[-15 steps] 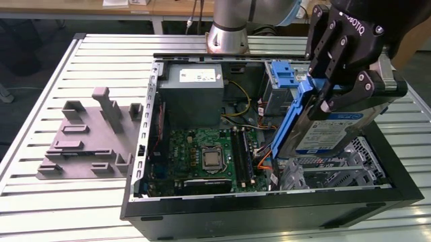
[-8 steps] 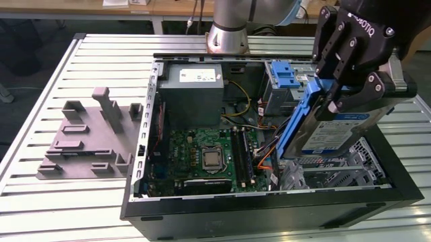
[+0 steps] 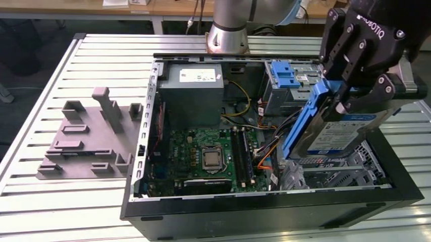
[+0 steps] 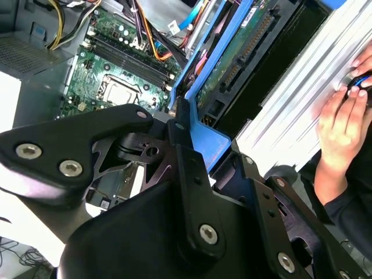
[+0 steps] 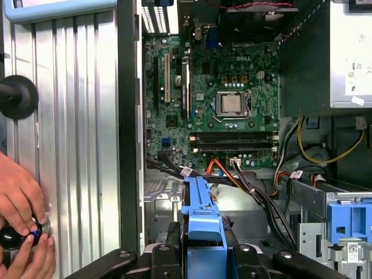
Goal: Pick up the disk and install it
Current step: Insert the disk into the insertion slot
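Gripper [image 3: 354, 98] sits upper right in the exterior view, pinching the disk [image 3: 340, 136] by its blue frame. Disk hangs tilted below it, long axis steep, over the drive cage [image 3: 336, 171]. Second wrist view: gripper [image 4: 200, 145] clamps the disk [image 4: 238, 52] edge-on. First wrist view: disk [image 5: 200, 215] points toward the motherboard [image 5: 221, 104].

The exterior view looks down on the whole open computer case [image 3: 269, 214], both wrist views closer over its motherboard [image 4: 116, 75] [image 5: 226, 99]

Bright, even light; soft shadows
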`<state>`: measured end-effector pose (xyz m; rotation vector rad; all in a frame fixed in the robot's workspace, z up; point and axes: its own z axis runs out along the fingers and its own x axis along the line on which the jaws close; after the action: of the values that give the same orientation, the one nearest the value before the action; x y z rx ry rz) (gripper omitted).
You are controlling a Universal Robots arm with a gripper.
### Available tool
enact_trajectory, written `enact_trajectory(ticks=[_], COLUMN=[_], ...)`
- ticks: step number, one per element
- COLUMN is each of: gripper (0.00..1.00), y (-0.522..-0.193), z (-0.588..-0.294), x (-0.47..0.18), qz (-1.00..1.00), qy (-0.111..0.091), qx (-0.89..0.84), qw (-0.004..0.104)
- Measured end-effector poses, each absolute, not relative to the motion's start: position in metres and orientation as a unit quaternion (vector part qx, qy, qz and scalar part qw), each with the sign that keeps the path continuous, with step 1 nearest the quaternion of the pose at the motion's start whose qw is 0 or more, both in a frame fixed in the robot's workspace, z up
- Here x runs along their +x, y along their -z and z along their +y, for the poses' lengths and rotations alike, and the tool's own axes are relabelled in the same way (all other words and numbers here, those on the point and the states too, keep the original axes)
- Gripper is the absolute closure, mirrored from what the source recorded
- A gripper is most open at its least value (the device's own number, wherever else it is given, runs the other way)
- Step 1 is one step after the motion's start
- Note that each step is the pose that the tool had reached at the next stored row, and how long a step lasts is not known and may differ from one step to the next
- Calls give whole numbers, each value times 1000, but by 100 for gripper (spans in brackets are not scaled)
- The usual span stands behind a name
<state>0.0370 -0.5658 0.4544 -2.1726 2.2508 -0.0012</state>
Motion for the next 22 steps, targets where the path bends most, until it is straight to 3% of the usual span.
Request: enact_trajectory(ticks=[22], gripper=[64], y=[-445], z=[-569], x=[66], qz=[719], qy=[1], qx=[-694], qw=[7])
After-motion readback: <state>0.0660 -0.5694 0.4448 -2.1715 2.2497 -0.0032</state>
